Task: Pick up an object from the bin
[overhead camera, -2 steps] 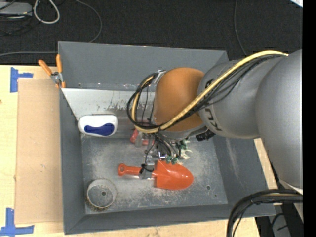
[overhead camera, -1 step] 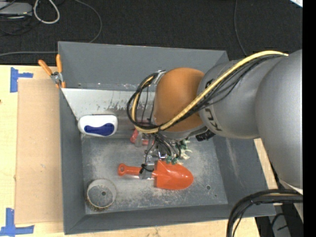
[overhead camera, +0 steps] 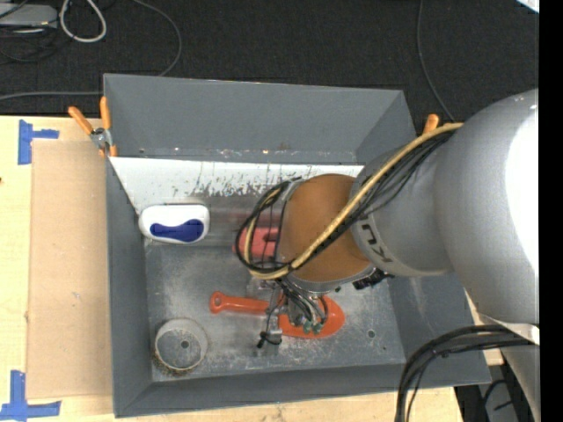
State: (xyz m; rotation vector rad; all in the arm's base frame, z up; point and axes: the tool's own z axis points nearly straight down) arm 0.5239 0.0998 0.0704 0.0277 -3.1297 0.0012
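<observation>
The end effector [overhead camera: 277, 323] is set low over the orange handled tool [overhead camera: 230, 303]; its spread cannot be told; the thin handle may be nudged aside and missed.

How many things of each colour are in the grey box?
White and blue thing: 1
Orange spoon-like thing: 1
Pink thing, partly hidden: 1
Grey round cup: 1
Total: 4

Scuffed matt grey metal bin [overhead camera: 132, 262]
</observation>
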